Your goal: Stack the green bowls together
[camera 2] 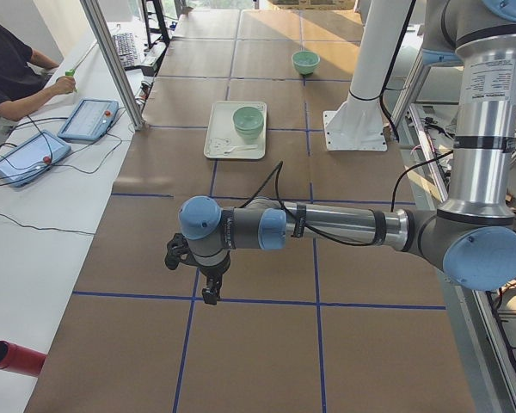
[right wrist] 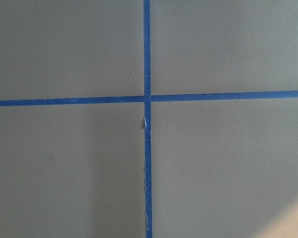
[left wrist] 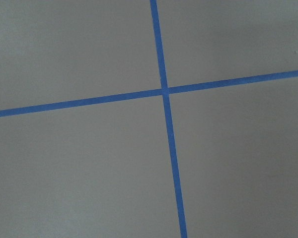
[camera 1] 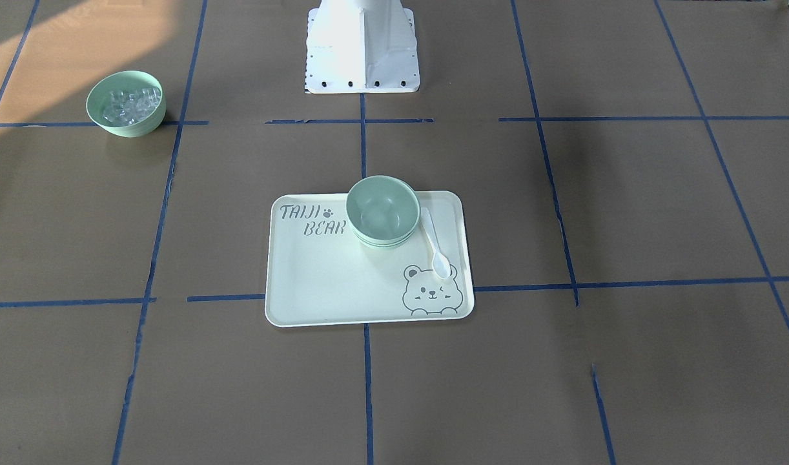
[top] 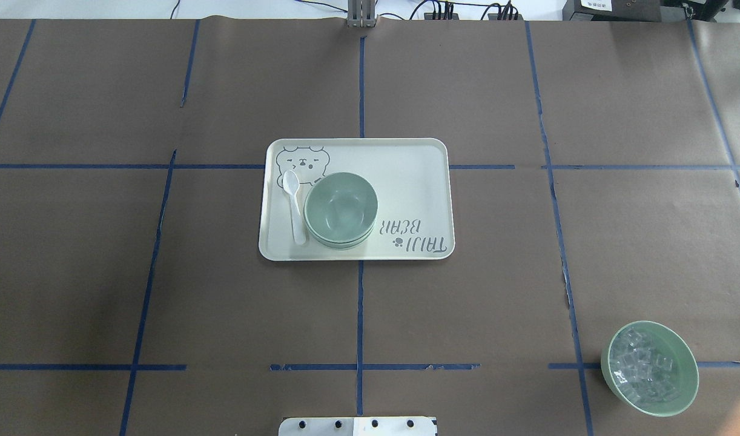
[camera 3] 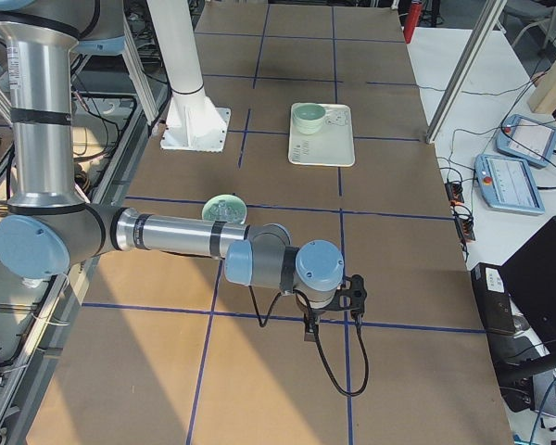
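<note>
The green bowls (camera 1: pixel 381 210) sit nested in one stack on a pale tray (camera 1: pixel 317 284), with the rims of the lower ones showing under the top one. The stack also shows in the overhead view (top: pixel 341 209) and in both side views (camera 2: pixel 248 122) (camera 3: pixel 308 118). My left gripper (camera 2: pixel 208 288) hangs over bare table far from the tray, in the exterior left view only. My right gripper (camera 3: pixel 310 329) hangs over bare table at the other end, in the exterior right view only. I cannot tell whether either is open or shut. Both wrist views show only brown paper and blue tape.
A white spoon (camera 1: pixel 435 245) lies on the tray beside the stack. A matching green bowl with clear ice-like cubes (top: pixel 650 368) stands apart near the robot's right side. The robot's white base (camera 1: pixel 362 48) is behind the tray. Operators' tablets (camera 2: pixel 86 119) lie on a side table.
</note>
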